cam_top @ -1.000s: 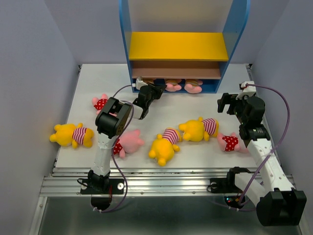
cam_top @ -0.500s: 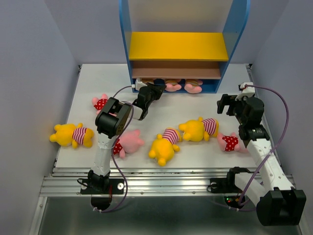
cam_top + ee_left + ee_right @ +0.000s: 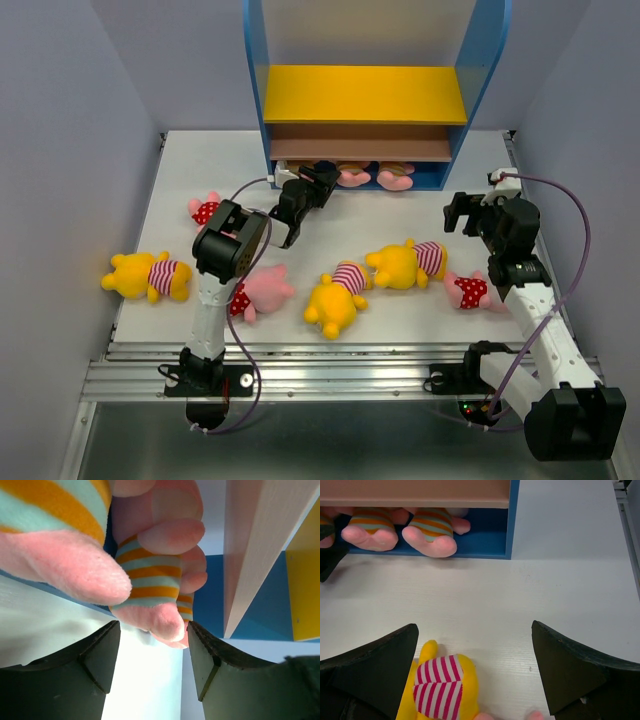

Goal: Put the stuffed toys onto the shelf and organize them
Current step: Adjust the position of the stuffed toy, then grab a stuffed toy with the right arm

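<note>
The shelf [image 3: 488,60] stands at the back of the table. On its blue base lie pigs in tan-striped shirts [image 3: 352,176]. My left gripper [image 3: 318,180] is at the base's left part and stands open. One striped pig's foot [image 3: 165,622] lies loose just past the fingertips of this gripper [image 3: 154,625]. My right gripper [image 3: 465,212] hovers open and empty over the table, above a yellow bear [image 3: 442,690]. Loose on the table are yellow bears [image 3: 335,300] [image 3: 148,275] [image 3: 405,262] and red-dotted pigs [image 3: 205,210] [image 3: 470,292] [image 3: 260,292].
The brown middle board [image 3: 250,555] hangs close over my left gripper. The shelf's yellow board [image 3: 365,95] holds no toy. Grey walls close in the table on the left and right. The table's front edge [image 3: 330,345] runs along a metal rail.
My left gripper has opened and let go of the striped pig at the shelf's base, edging slightly toward the shelf. The right arm has not moved.
</note>
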You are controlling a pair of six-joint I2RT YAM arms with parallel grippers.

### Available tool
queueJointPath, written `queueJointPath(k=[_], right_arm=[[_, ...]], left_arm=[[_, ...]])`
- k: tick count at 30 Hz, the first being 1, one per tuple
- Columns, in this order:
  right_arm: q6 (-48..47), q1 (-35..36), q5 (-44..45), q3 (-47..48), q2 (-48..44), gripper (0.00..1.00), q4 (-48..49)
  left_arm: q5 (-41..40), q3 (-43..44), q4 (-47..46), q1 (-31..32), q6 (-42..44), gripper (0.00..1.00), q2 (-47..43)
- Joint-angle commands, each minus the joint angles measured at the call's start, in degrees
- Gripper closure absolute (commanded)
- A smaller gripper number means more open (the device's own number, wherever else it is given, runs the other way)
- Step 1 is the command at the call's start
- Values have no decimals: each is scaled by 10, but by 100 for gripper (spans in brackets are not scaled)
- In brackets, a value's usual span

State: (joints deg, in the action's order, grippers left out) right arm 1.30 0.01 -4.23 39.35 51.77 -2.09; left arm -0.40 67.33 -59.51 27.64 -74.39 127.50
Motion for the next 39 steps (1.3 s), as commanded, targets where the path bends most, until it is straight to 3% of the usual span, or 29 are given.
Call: queueJointPath(k=[1, 9, 15, 18, 22, 28, 31, 34, 36, 37, 39], right_arm=[[-5, -3, 0, 2, -2, 0, 34], [-23, -3, 0, 1, -2, 0, 35], [-36, -3, -19, -2, -6, 0, 33], [-59, -3, -59, -7, -14, 0, 24], [-159, -3, -230, -9, -25, 0, -29], [-262, -3, -427, -8, -9, 0, -119], [-320, -3, -483, -9, -5, 0, -150], [-366, -3, -533, -12, -3, 0, -196], [-502, -3, -594, -2, 11, 0, -271], [-595, -3, -610, 16, 20, 0, -355], [-666, -3, -599, 44, 40, 0, -432]], left_arm=[[20, -20, -48, -1, 8, 33, -48], [33, -76, -90, -1, 24, 29, -82], [62, -164, -155, 1, 36, 28, -131], [82, -217, -166, 7, 64, 28, -180], [109, -285, -114, 18, 142, 28, -279], [103, -313, 111, 19, 332, 28, -485], [28, -279, 317, 18, 455, 26, -591], [-27, -246, 419, 14, 561, 16, -682], [-71, -223, 489, 13, 601, 6, -738], [-91, -218, 516, 13, 632, 3, -755], [-92, -220, 534, 12, 655, 2, -784]])
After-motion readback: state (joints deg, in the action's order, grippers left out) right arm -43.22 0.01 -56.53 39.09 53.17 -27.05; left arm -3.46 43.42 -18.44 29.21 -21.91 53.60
